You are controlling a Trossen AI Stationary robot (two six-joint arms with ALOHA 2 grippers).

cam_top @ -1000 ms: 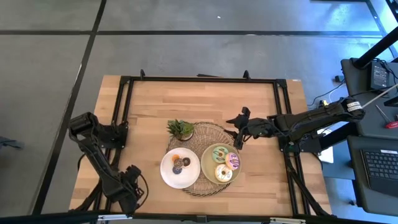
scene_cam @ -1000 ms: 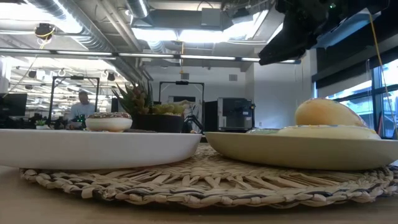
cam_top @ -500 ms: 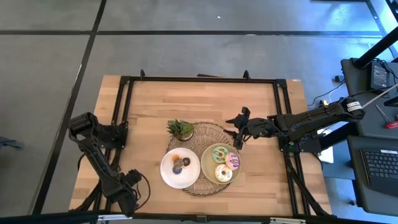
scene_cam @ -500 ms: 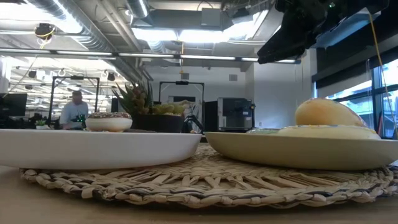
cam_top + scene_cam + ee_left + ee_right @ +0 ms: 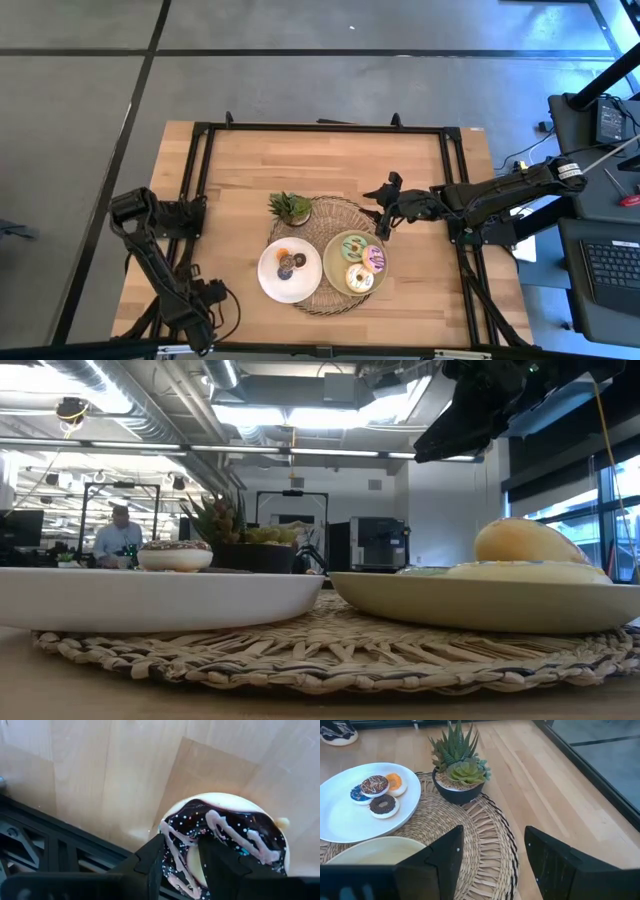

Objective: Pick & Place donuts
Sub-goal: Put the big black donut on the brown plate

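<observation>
A chocolate donut with pink drizzle and sprinkles lies on the wood near the table's near-left corner. My left gripper is down on it; in the high view the left gripper covers the donut. The white plate carries mini donuts, orange, brown and sprinkled ones. The pale-green plate carries a green, a pink and a white-yellow donut. My right gripper hovers open above the mat's far-right edge, past the plates. My left gripper comes at the chocolate donut from above. One finger stands at the ring's outer edge and the other finger over its hole, with a piece of the ring between them as they close. The donut lies flat on the table.
Both plates sit on a round woven mat, with a small potted plant at its far-left edge. A black frame runs round the table. Bare wood lies left of the mat and toward the far edge. A person shows in the room behind.
My left gripper has moved a little toward the table's near edge and left, its arm sinking lower. My right arm and the plates have stayed put. The person in the background has shifted about.
</observation>
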